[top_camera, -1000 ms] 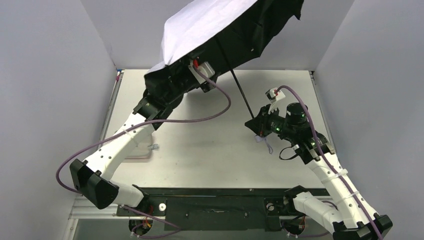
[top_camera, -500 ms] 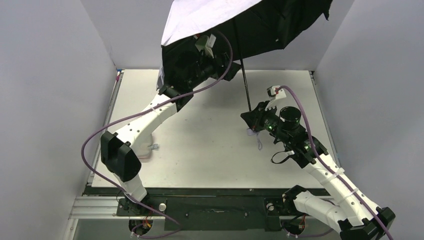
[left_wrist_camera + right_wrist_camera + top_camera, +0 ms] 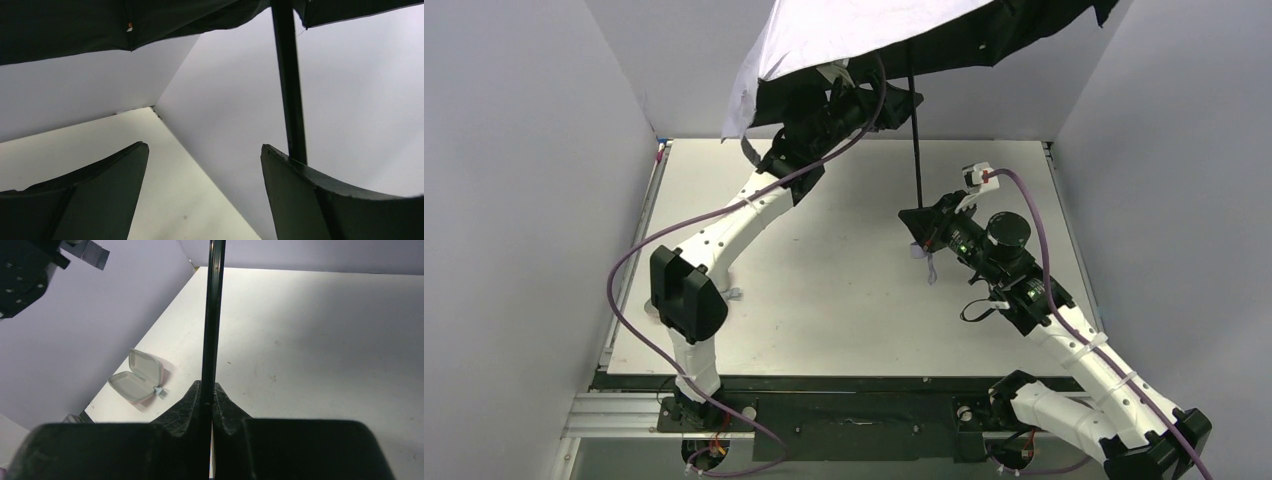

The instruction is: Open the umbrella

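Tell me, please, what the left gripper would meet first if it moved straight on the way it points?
Probably the enclosure wall, which fills the gap between the fingers of the open left gripper. The umbrella shaft stands just beside one finger, though, and might brush it first; depth is unclear.

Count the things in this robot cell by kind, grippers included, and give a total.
umbrella: 1
pale case: 1
grippers: 2, the left gripper and the right gripper
total: 4
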Available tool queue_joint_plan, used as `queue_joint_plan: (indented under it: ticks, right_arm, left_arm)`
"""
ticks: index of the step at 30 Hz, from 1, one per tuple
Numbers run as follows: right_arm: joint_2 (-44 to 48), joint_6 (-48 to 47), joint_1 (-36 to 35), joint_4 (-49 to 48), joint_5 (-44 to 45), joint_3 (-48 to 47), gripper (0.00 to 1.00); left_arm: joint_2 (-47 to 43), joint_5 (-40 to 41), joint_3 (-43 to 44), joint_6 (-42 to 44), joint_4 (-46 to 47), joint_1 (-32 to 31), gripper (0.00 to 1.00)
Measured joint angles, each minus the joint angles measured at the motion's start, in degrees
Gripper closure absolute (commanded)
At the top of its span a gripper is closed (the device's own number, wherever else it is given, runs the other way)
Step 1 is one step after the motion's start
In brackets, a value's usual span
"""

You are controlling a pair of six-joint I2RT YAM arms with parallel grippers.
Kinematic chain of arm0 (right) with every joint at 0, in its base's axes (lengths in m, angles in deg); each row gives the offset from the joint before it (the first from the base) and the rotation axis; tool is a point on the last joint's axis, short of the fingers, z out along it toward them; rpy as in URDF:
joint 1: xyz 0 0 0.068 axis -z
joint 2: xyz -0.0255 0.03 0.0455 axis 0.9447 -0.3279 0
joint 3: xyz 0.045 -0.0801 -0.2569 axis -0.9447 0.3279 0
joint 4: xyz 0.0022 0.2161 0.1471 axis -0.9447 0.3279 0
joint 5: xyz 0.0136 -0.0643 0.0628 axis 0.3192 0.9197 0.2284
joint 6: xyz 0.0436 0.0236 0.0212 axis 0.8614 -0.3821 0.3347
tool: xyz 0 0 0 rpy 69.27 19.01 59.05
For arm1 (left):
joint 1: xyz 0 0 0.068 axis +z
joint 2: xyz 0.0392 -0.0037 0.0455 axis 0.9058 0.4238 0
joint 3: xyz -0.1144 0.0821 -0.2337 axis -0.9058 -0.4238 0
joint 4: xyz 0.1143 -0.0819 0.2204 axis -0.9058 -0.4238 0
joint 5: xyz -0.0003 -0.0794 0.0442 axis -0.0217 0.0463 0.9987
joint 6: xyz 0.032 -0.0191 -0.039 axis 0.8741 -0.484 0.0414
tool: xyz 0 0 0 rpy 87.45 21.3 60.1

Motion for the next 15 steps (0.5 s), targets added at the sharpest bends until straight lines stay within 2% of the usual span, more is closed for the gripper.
queue_joint_plan:
  ticks: [4, 7, 15]
  right_arm:
    - [-0.1, 0.0, -0.2, -1.0, -0.9, 0.2, 1.00]
    - [0.1, 0.2, 1.3, -1.1, -2.5, 0.8, 1.00]
    - [0.2, 1.8, 6.2, 2.5, -6.1, 1.5, 1.00]
  left_arm:
    - [1.4, -2.6, 1.4, -1.9, 1.8, 0.8, 0.20]
    - [0.8, -5.0, -0.7, -3.2, 3.3, 2.2, 0.20]
    - [-7.9, -10.7, -20.7, -4.4, 4.8, 8.5, 0.14]
